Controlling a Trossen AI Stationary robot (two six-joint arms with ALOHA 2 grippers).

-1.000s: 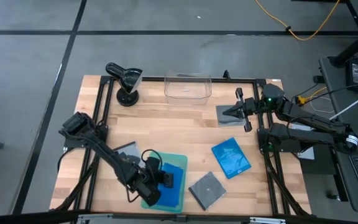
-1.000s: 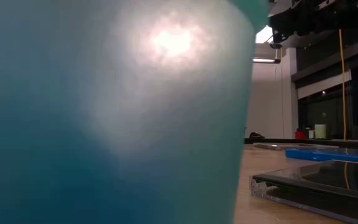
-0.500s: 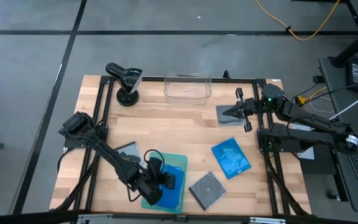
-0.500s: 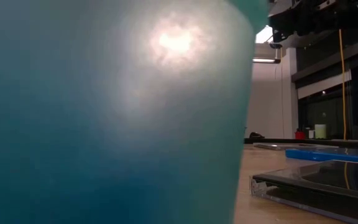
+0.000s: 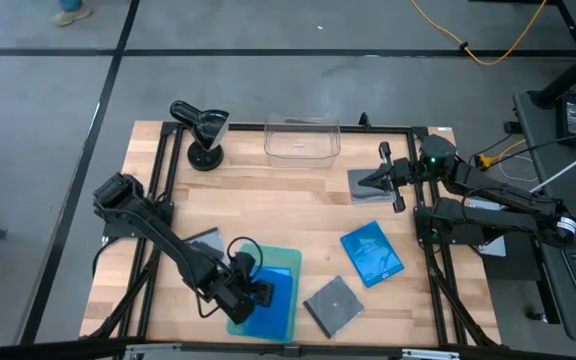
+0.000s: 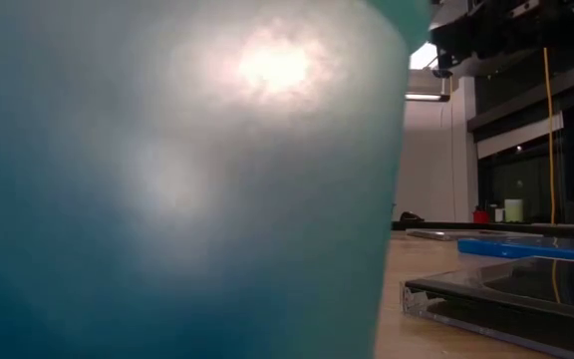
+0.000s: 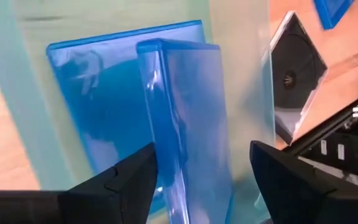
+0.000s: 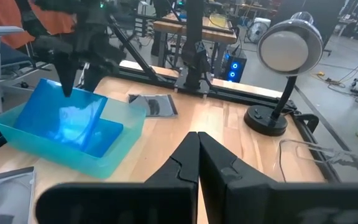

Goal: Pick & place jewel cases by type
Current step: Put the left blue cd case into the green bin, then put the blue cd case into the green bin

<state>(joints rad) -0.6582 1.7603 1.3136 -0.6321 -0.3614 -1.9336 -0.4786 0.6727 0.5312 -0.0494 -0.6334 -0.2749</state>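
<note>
blue jewel cases (image 5: 373, 253), grey jewel cases (image 5: 333, 304)

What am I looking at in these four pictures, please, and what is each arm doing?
These are two dark robot arms at a wooden table, each ending in a two-finger gripper. One camera looks down from overhead. One sits at table height, mostly blocked by the pale green plastic tray. One rides on each wrist.

The left gripper is open over the tray, either side of a bright blue square plastic case standing tilted, next to a second blue case lying flat. The right gripper waits shut by a dark grey case.

Loose on the table lie a third blue case, a front grey case and a left grey case. A clear plastic bin and a black desk lamp stand at the back.
</note>
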